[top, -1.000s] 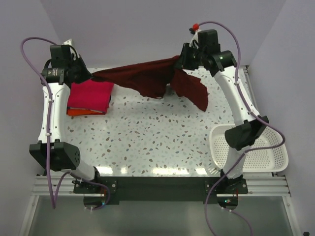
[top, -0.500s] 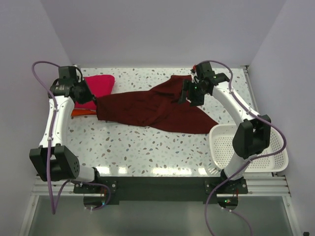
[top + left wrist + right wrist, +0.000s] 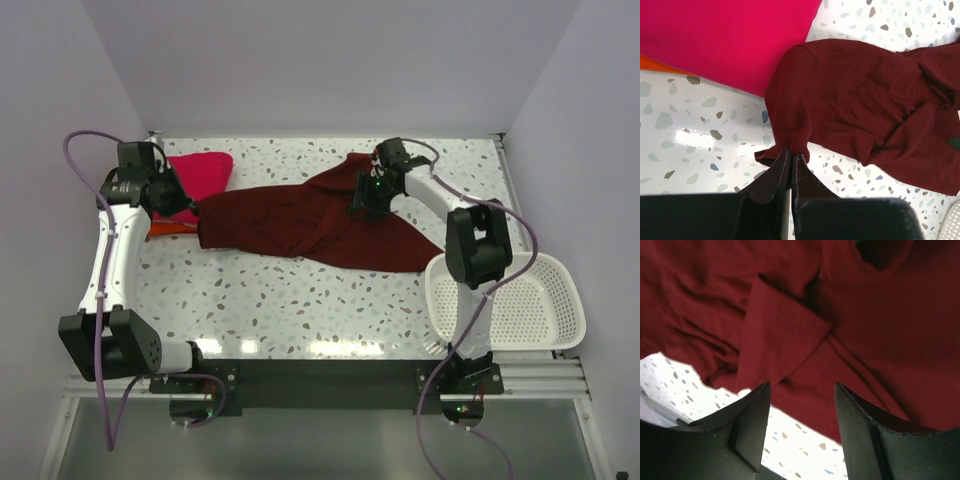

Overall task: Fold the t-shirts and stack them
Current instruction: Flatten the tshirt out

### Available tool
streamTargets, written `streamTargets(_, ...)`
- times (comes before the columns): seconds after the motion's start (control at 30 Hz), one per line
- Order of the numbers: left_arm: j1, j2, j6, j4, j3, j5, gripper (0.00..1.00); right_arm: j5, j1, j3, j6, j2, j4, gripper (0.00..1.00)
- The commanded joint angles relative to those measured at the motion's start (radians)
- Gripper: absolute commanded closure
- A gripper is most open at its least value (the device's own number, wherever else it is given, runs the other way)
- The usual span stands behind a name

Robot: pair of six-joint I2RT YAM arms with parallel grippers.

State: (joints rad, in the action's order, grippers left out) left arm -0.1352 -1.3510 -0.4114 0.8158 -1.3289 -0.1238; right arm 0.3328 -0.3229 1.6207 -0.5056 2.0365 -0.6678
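On the table [image 3: 300, 290], left fingers [image 3: 771, 181] pinch the maroon t-shirt [image 3: 300, 220] while right fingers [image 3: 747, 425] gape above it.

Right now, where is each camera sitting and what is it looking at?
Top camera: high behind, looking down on left arm, right arm, table, maroon shirt, pink shirt.
Left wrist: on the left arm, looking down past its shut left pincer pinching the maroon shirt's edge.
Right wrist: looking down past its open right pincer onto maroon cloth.
Shared: all three see the maroon shirt.
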Motion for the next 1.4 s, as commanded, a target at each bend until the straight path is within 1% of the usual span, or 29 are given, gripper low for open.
streamTargets(0.0,-0.006,0.035,-0.007,-0.027,0.007,-0.010,1.00,0.015,-0.005,0.082,0.013,0.042,0.048,0.44)
streamTargets(0.13,-0.006,0.046,0.003,-0.007,0.008,0.006,1.00,-0.003,-0.015,0.107,0.032,0.103,0.054,0.45)
streamTargets(0.57,-0.006,0.049,0.025,0.014,0.004,0.019,1.00,-0.025,-0.030,0.107,0.019,0.174,0.117,0.49)
streamTargets(0.77,-0.007,0.044,0.031,0.014,0.004,0.024,1.00,-0.043,-0.038,0.099,0.007,0.176,0.120,0.62)
streamTargets(0.87,-0.006,0.044,0.031,0.011,0.004,0.026,1.00,-0.058,-0.036,0.093,0.006,0.160,0.119,0.70)
streamTargets(1.1,-0.007,0.041,0.033,0.005,-0.001,0.032,1.00,-0.078,-0.035,0.119,0.012,0.125,0.071,0.72)
streamTargets(1.27,-0.006,0.039,0.031,-0.006,0.005,0.024,1.00,-0.093,-0.038,0.142,0.019,0.122,0.028,0.79)
streamTargets(1.3,-0.006,0.039,0.028,-0.007,0.007,0.024,1.00,-0.098,-0.036,0.140,0.021,0.117,0.028,0.85)
streamTargets(1.37,-0.007,0.038,0.029,-0.009,0.008,0.024,1.00,-0.107,-0.036,0.142,0.027,0.114,0.025,0.94)
